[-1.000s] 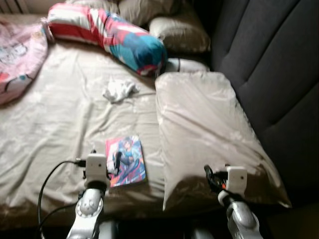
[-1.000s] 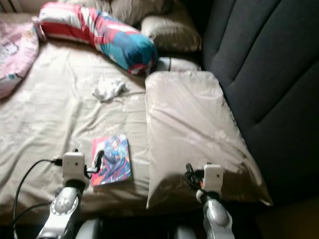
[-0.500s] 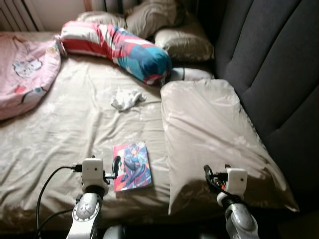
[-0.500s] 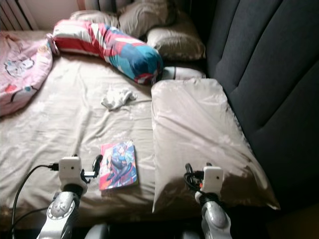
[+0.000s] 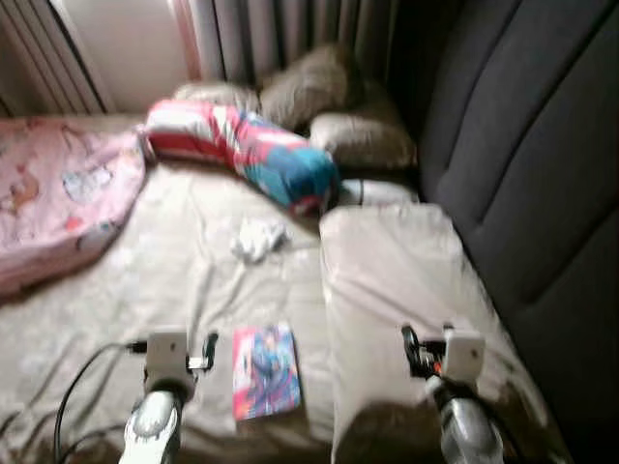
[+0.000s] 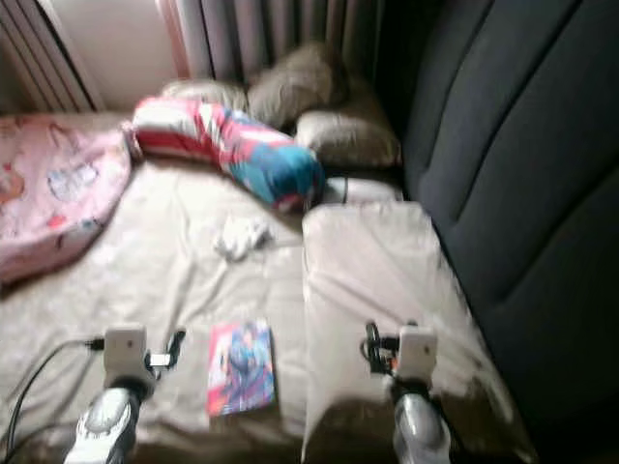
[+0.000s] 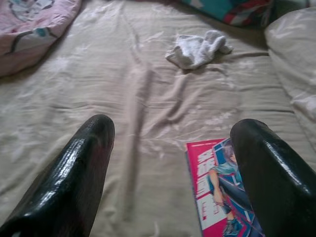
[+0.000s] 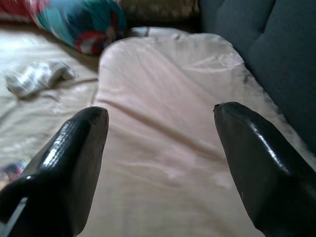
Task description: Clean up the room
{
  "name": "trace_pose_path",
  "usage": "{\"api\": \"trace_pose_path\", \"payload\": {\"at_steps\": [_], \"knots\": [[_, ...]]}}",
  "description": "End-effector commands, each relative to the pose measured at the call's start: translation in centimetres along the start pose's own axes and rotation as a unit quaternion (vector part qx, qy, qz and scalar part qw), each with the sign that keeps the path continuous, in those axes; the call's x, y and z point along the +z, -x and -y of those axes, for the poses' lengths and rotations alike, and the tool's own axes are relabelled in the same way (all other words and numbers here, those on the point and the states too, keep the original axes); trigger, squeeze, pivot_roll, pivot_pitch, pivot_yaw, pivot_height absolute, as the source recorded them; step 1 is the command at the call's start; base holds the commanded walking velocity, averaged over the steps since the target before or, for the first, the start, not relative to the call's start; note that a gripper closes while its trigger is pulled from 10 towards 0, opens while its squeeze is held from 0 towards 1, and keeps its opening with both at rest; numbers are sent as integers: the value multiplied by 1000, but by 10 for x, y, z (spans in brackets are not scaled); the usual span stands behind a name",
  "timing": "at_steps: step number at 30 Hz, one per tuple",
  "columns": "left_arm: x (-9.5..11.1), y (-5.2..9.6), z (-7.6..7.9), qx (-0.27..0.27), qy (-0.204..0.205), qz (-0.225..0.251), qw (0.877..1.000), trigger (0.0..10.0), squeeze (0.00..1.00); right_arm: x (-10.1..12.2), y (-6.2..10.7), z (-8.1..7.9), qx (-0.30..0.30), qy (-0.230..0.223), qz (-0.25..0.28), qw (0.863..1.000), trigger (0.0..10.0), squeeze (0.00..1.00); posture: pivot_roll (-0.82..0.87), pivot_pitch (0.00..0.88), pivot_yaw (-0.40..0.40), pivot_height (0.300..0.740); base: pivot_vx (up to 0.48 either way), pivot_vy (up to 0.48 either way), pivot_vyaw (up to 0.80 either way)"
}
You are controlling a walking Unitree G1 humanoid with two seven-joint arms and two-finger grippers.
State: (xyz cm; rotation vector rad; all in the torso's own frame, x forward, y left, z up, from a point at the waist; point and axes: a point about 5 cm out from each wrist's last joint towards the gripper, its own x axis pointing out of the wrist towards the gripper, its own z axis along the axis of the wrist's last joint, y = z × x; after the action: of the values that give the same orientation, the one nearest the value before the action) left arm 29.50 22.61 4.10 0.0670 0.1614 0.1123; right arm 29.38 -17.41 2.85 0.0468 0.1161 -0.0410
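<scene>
Left wrist view: book (image 7: pixel 222 190) cover lettering unreadable.

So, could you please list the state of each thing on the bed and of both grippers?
Left gripper: open, holding nothing, above the sheet.
Right gripper: open, holding nothing, above the big pillow.
Book: closed, flat on the sheet, cover up.
White cloth: crumpled, loose on the sheet.
Big pillow: lying flat beside the headboard.
Colourful bolster: lying on its side.
Pink blanket: bunched up.

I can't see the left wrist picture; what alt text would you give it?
Two open black end effector fingers frame a wrinkled beige bedsheet. A pink comic book lies near one finger, a crumpled white cloth farther off, a pink blanket at the corner.
</scene>
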Motion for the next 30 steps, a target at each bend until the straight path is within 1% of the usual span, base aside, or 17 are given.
{"api": "trace_pose_path", "payload": {"at_steps": [1,2,4,5,6,8,10,12,13,14,15,18,19,21,24,26,30], "knots": [[-25,11,-6,1,-9,-59,998,10000,0,-24,14,15,-28,8,-56,998,10000,0,-38,30,-8,740,0,0,0],[-28,12,-6,0,-12,-65,998,10000,0,-26,16,16,-30,9,-61,998,10000,0,-38,26,-8,740,0,0,0],[-42,18,-7,-4,-30,-102,994,10000,0,-39,24,23,-41,21,-96,994,10000,0,-40,20,-7,740,0,0,0],[-49,22,-9,-1,-27,-117,993,10000,0,-46,30,27,-48,25,-116,992,10000,0,-42,5,-6,740,0,0,0],[-49,22,-9,-1,-27,-117,993,10000,0,-46,30,27,-48,25,-116,992,10000,0,-42,5,-6,740,0,0,0],[-64,32,-12,7,-31,-155,987,10000,0,-66,47,39,-69,36,-172,982,10000,0,-42,0,-7,740,0,0,0],[-74,38,-13,2,-43,-186,982,10000,0,-77,58,44,-81,39,-205,975,10000,0,-38,0,-6,740,0,0,0],[-82,43,-12,-8,-57,-209,976,10000,0,-84,65,46,-86,39,-223,970,10000,0,-42,0,-6,740,0,0,0],[-92,51,-10,-14,-57,-239,969,10000,0,-95,77,50,-97,39,-257,961,10000,0,-41,0,-1,740,0,0,0],[-95,53,-10,-17,-57,-248,967,10000,0,-98,81,51,-101,34,-268,957,10000,0,-41,0,1,740,0,0,0],[-95,53,-10,-17,-57,-248,967,10000,0,-98,81,51,-101,34,-268,957,10000,0,-41,0,1,740,0,0,0],[-103,59,-8,-23,-60,-273,960,10000,0,-109,93,49,-106,15,-302,947,10000,0,-44,0,5,740,0,0,0],[-106,62,-6,-25,-62,-285,956,10000,0,-114,97,48,-103,15,-317,943,10000,0,-44,0,5,740,0,0,0],[-109,64,-5,-27,-68,-298,952,10000,0,-117,102,46,-101,16,-330,938,10000,0,-44,0,5,740,0,0,0],[-118,72,1,-36,-69,-323,943,10000,0,-127,113,43,-100,11,-362,927,10000,0,-35,0,4,740,0,0,0],[-121,75,4,-44,-75,-335,938,10000,0,-130,117,40,-96,17,-372,923,10000,0,-42,0,6,740,0,0,0],[-124,78,7,-49,-74,-340,936,10000,0,-131,118,36,-88,21,-375,923,10000,0,-43,0,8,740,0,165,0]]}}
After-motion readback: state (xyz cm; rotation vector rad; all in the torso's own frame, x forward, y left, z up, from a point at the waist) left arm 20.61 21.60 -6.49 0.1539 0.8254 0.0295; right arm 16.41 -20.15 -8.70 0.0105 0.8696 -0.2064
